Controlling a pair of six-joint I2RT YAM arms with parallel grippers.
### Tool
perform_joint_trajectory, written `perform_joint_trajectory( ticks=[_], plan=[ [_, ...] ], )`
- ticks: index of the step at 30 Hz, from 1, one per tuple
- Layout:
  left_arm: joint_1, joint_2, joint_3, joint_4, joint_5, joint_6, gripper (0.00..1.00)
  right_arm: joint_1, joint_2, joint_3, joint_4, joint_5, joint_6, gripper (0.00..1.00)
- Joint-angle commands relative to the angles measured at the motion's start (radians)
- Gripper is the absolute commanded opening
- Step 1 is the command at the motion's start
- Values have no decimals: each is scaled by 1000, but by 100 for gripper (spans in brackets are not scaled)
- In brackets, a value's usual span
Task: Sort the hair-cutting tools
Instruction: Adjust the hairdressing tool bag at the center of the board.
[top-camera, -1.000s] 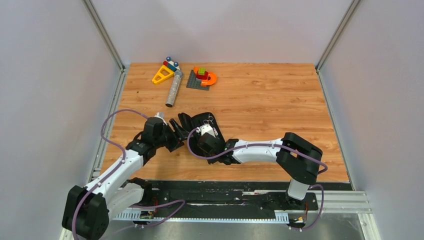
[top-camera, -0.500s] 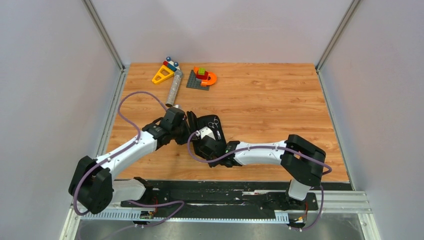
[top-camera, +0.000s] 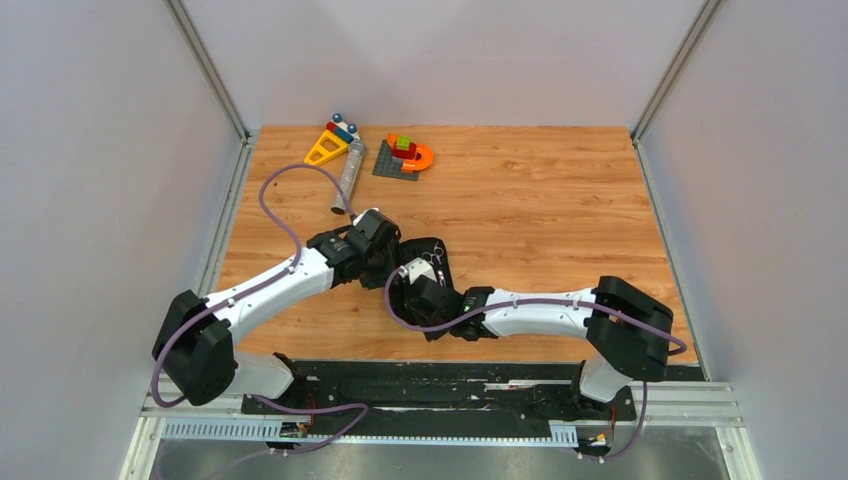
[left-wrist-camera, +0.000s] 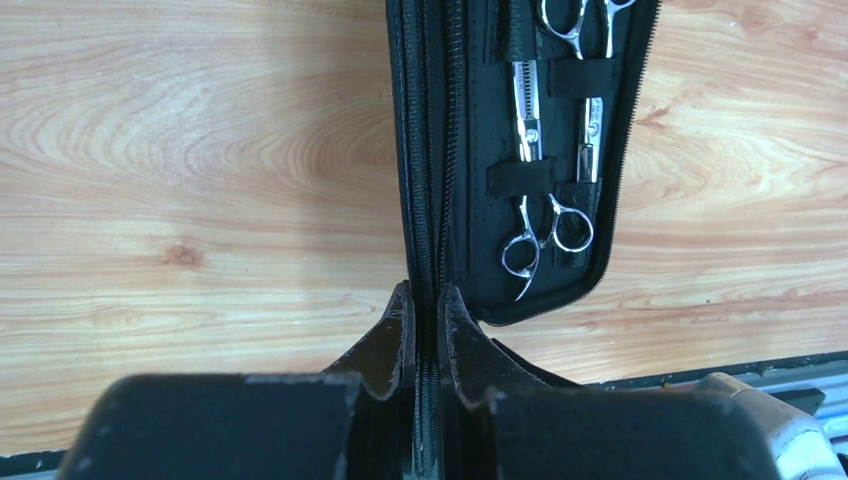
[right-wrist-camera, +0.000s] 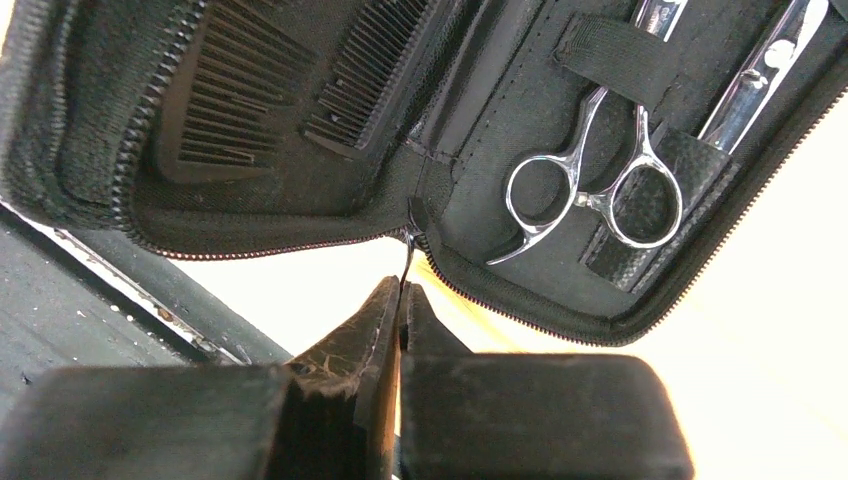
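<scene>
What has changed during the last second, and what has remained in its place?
The left end effector turned and moved slightly right, and is shut on the black case at its folded edge. The right end effector, shut on the zipper pull, shifted slightly back with the case. The grey cylinder and toy blocks stayed put.

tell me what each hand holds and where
Left hand: black case, by its raised flap's zipper edge. Right hand: same case, by the thin tab at its spine.
</scene>
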Motion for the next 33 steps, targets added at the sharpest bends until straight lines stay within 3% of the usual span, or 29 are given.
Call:
perform_joint_trajectory(
  ticks=[1,10,13,18,25,29,33],
  plan=[
    [18,35,55,-40,-252,63,2,42,-45,-44,-48,-129,-37,0],
    [18,69,101,-66,-310,86,6,59,-101,-144,12,-188,-57,0],
    [18,60,120,-40,-265,108,19,42,-89,-154,67,-188,-59,0],
    [8,66,147,53,-122,95,34,8,-85,-202,193,-218,-56,0],
    [-17,128,176,93,-38,85,60,-6,-193,-301,264,-63,18,0],
    [-28,179,195,148,26,93,72,-9,-296,-359,271,38,79,15],
    [-52,273,225,210,108,100,75,-10,-391,-398,271,103,110,30]
  ],
)
